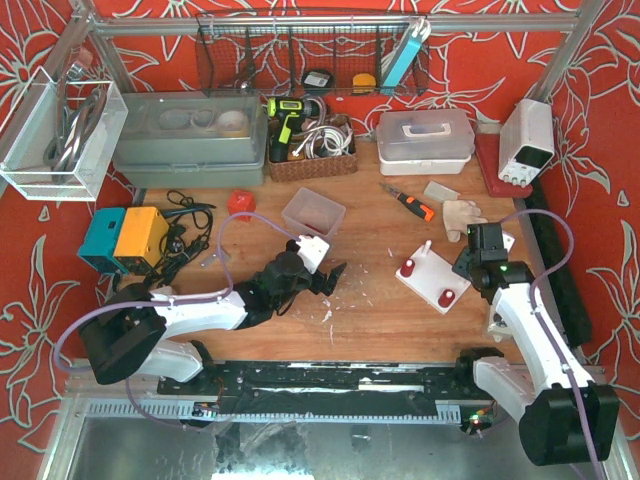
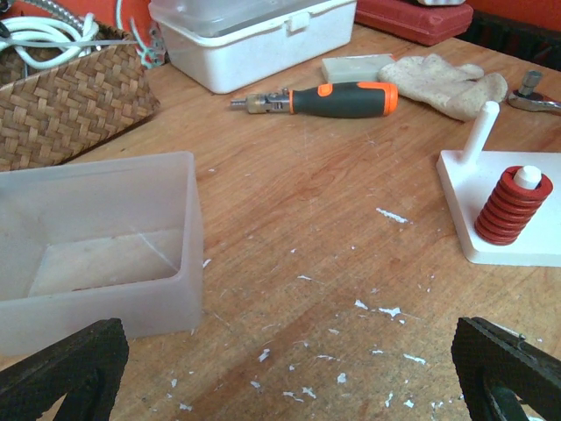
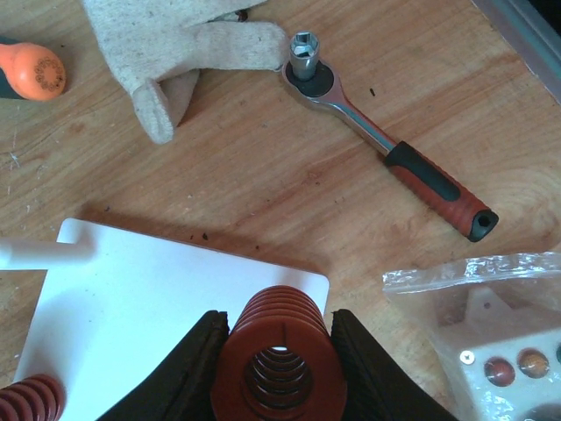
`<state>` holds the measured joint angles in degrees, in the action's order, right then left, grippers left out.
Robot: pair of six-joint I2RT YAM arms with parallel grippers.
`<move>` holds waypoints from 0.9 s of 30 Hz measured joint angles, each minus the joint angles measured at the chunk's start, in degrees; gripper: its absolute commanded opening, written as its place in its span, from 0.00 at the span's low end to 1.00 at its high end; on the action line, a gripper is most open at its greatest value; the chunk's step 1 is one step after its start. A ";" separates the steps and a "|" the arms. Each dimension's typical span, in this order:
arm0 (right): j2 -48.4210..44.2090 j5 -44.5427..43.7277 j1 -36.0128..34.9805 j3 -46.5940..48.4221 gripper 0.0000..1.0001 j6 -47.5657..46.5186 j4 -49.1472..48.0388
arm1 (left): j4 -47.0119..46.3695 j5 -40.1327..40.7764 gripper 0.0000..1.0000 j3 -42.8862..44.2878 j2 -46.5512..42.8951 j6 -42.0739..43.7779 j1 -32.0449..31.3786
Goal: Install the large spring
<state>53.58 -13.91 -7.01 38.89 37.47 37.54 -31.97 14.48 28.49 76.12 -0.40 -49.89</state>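
The large red spring [image 3: 279, 351] sits between my right gripper's [image 3: 279, 355] black fingers, which are shut on it. It hangs over the far right corner of the white base plate [image 3: 158, 307]. From above the held spring [image 1: 447, 298] is hidden under the right gripper [image 1: 456, 287]. A second red spring [image 1: 408, 268] [image 2: 513, 206] stands on a white post at the plate's other end, near a bare white peg [image 2: 482, 132]. My left gripper [image 1: 325, 276] [image 2: 285, 386] rests open over bare wood left of the plate, holding nothing.
A translucent bin [image 1: 313, 212] [image 2: 96, 246] stands just beyond the left gripper. An orange-and-black screwdriver [image 2: 342, 99], a cloth glove [image 3: 166, 44] and a ratchet [image 3: 386, 145] lie beyond the plate. A plastic bag of parts [image 3: 491, 333] lies to its right.
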 measured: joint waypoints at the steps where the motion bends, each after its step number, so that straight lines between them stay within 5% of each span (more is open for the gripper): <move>1: 0.13 0.11 -0.02 -0.13 0.00 0.00 -0.35 | 0.02 0.00 1.00 0.00 0.00 0.00 0.00; 8: 1.79 0.61 0.37 -2.40 0.01 -0.31 -3.76 | 0.02 0.00 1.00 0.00 -0.13 0.20 -0.04; 13: 3.28 0.79 0.55 -3.65 0.39 -0.44 -5.64 | 0.04 0.00 1.00 0.00 -0.24 0.22 -0.09; 27: 2.23 2.91 0.72 -2.78 0.68 -3.30 -6.75 | 0.07 2.27 1.00 0.00 -0.28 -0.13 -0.13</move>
<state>55.81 -11.00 -6.28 36.12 34.17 30.79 -31.90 16.75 28.49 75.83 -0.54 -50.02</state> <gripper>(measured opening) 0.617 0.998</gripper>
